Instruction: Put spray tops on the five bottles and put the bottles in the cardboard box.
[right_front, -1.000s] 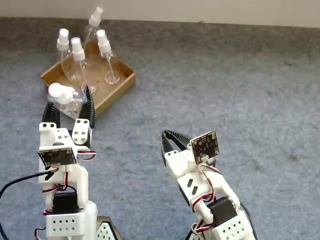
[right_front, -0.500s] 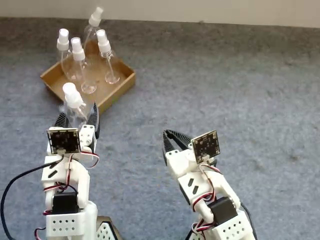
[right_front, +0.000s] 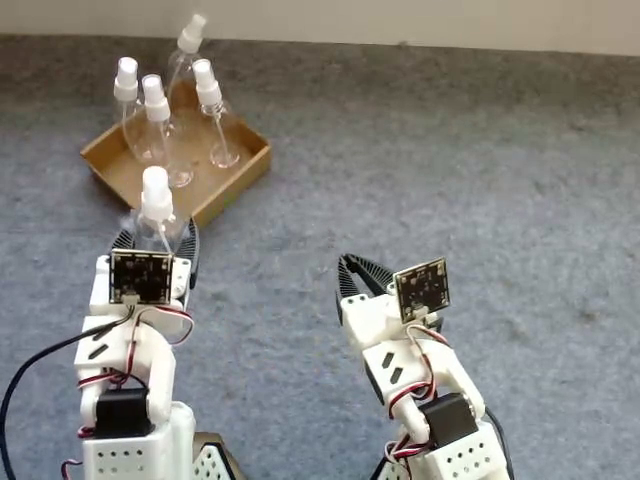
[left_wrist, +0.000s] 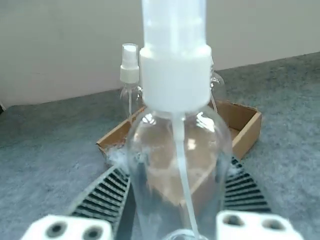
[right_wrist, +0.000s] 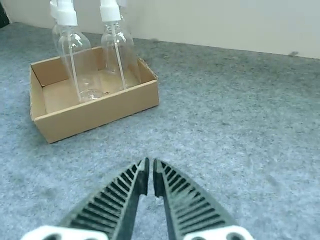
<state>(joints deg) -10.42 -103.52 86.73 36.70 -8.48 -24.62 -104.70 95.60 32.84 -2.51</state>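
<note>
My left gripper (right_front: 157, 234) is shut on a clear bottle (right_front: 157, 198) with a white spray top, held upright just in front of the cardboard box (right_front: 233, 184). In the left wrist view the held bottle (left_wrist: 175, 80) stands between the black ribbed fingers (left_wrist: 102, 195), with the box (left_wrist: 246, 126) behind it. Several capped bottles (right_front: 208, 100) stand upright in the box. My right gripper (right_front: 362, 273) is shut and holds nothing, low over the carpet to the right of the left arm. From the right wrist, that gripper (right_wrist: 150, 175) points toward the box (right_wrist: 95, 114) and its bottles (right_wrist: 75, 55).
Grey carpet covers the table, with open room to the right of the box and beyond the right gripper. A pale wall runs along the far edge.
My left gripper has swung the bottle from tilted at the box's front edge to upright, slightly back from the box. The right arm has shifted a little to the right.
</note>
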